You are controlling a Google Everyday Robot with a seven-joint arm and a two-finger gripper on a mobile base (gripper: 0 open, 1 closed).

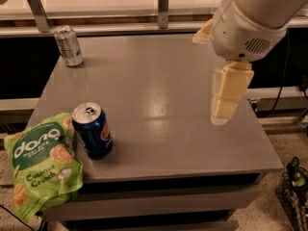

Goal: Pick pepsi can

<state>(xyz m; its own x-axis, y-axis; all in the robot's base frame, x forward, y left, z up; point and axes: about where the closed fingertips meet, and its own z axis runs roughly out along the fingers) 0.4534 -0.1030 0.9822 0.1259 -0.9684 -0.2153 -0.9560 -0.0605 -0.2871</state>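
Note:
The pepsi can [93,130] is dark blue with a silver top and a round logo on its side. It stands upright near the front left of the grey table [159,81], touching a green snack bag. My gripper [222,115] is cream-coloured and hangs below the white arm [250,18] over the right side of the table. It is well to the right of the can and apart from it, with nothing in it that I can see.
A green "dang Coconut Crunch" snack bag [41,162] lies at the front left corner, overhanging the edge. A silver-grey can [68,45] stands at the back left. A rail with metal posts [163,6] runs behind the table. A wire basket [293,191] sits on the floor at right.

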